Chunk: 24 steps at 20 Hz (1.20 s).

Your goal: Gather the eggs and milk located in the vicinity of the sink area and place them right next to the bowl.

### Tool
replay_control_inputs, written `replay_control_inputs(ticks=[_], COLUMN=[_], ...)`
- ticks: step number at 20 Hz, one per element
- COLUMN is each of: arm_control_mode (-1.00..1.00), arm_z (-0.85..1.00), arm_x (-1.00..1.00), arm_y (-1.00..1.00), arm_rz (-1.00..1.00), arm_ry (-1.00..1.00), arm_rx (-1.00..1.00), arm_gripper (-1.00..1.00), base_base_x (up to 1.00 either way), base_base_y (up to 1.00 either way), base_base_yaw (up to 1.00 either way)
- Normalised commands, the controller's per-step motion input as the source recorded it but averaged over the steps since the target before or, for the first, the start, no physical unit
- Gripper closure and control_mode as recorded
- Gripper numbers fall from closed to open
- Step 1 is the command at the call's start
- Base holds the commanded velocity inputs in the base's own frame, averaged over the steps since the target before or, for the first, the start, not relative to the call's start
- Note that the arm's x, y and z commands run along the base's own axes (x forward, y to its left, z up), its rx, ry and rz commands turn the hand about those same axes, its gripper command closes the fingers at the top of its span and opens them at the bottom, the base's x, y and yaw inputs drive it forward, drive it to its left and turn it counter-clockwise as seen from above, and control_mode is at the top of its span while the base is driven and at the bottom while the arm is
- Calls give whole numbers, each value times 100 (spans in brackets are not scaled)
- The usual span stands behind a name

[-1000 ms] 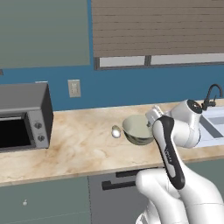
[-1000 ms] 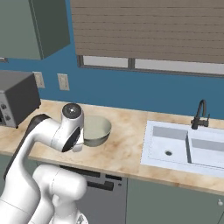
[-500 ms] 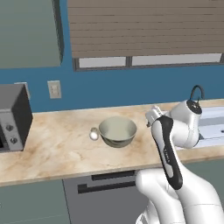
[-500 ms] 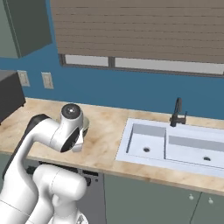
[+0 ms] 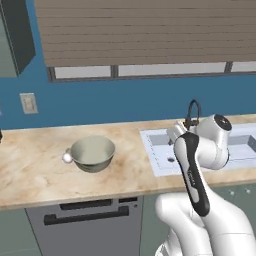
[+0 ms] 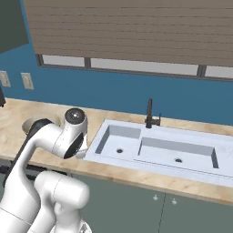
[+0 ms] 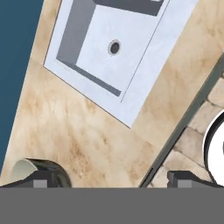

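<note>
Jaws spread wide, empty; gripper (image 7: 109, 179) held over the counter (image 5: 35, 170) between bowl (image 5: 93, 153) and sink (image 6: 159, 150). Egg (image 5: 67, 157) sits touching the bowl's left side, so that part looks done. Milk carton not spotted anywhere around the basins or faucet (image 6: 150, 113).

Risk, as I judge it: the arm is folded tight near the sink's edge; a reach along the counter could clip the faucet or nudge the bowl and send the egg rolling.
</note>
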Motion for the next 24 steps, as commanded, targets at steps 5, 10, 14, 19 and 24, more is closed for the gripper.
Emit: replay_control_inputs(ticks=[5,10,14,19,24], arm_control_mode=[100,100,100,100,100], arm_z=[0,0,0,0,0], arm_x=[0,0,0,0,0], arm_y=[0,0,0,0,0], arm_rz=[0,0,0,0,0], arm_ry=[0,0,0,0,0], arm_rx=[0,0,0,0,0], arm_gripper=[-100,-100,-100,-100,-100], base_base_x=[-3,-10,-18,-29,-29], base_base_y=[-64,-62,-65,-69,-69], base_base_yaw=[15,17,18,18,17])
